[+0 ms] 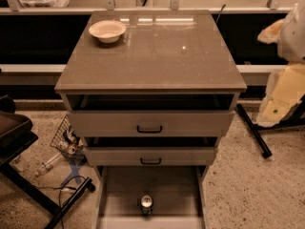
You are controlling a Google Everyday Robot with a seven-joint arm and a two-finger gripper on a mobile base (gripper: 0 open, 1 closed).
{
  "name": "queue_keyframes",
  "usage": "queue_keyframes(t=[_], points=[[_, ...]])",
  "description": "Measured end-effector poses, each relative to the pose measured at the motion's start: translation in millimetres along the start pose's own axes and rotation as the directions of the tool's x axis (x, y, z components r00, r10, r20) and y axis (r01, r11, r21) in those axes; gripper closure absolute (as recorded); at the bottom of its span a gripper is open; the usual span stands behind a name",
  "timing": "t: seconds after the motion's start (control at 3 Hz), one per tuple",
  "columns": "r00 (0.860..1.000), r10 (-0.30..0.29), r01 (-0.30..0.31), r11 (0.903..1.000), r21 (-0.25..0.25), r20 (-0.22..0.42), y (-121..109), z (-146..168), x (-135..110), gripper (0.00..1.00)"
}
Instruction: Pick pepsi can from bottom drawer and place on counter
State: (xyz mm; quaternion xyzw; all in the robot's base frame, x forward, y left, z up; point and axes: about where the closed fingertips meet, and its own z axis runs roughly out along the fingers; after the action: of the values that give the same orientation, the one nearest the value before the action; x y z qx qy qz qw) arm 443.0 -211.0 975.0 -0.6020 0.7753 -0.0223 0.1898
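The pepsi can [146, 203] stands upright on the floor of the open bottom drawer [119, 194], near its front middle, silver top facing up. The counter [157, 56] is the glossy grey-brown top of the cabinet. My arm hangs at the right edge of the view, with the gripper [275, 109] at its lower end. It is beside the cabinet's right side, higher than the counter and far from the can. It holds nothing that I can see.
A white bowl [107, 30] sits at the counter's back left corner. The two upper drawers [149, 123] are slightly pulled out. A black stand leg [253, 130] lies on the floor to the right. A wire basket and cables [66, 144] lie to the left.
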Motion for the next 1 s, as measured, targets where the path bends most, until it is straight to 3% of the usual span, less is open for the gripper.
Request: queue_keyframes(t=[0.33,0.67,1.0], points=[[0.989,0.018,-0.013,0.9992,-0.037,0.146,7.8,39.0,8.9,0.0],[0.946,0.054,-0.039,0.9979,-0.052,0.321,19.7,84.4,24.8,0.0],[0.825,0.128,-0.113,0.9918,-0.061,0.551,38.9,137.3,50.8,0.0]])
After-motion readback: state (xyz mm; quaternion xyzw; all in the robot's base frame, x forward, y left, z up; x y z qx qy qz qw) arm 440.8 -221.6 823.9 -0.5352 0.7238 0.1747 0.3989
